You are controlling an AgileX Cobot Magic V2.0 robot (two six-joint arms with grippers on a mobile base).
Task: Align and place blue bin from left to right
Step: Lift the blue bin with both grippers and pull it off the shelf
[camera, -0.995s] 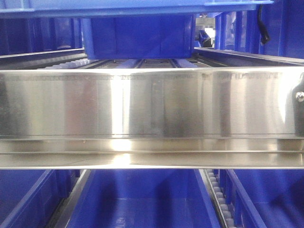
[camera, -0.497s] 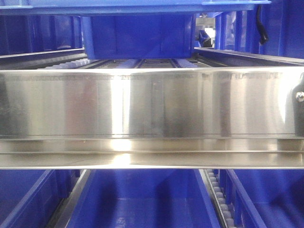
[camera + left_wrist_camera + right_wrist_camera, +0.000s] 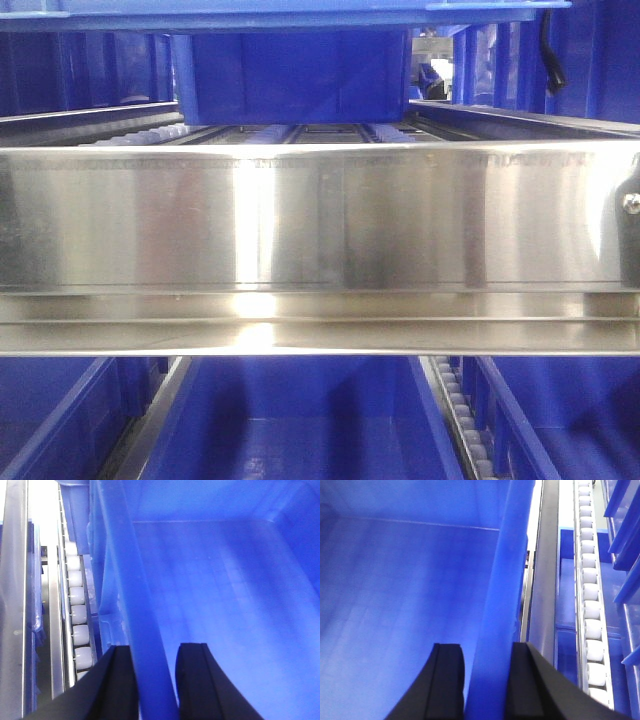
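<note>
The blue bin (image 3: 290, 75) fills the top of the front view above the roller shelf, its thick rim (image 3: 300, 12) along the frame's top edge. The left wrist view looks down into the blue bin (image 3: 225, 580). My left gripper (image 3: 156, 680) straddles its left wall, one black finger outside, one inside, shut on the rim. In the right wrist view, my right gripper (image 3: 487, 680) grips the right wall of the blue bin (image 3: 395, 580) the same way. Neither gripper shows in the front view.
A wide polished steel rail (image 3: 320, 220) crosses the front view. White roller tracks run beside the bin, on the left (image 3: 77, 610) and the right (image 3: 590, 600). Darker blue open bins (image 3: 300, 430) sit on the level below. A black cable (image 3: 550, 50) hangs at the upper right.
In the front view the blue bin and its rim have crept very slightly to the left. Nothing else differs.
</note>
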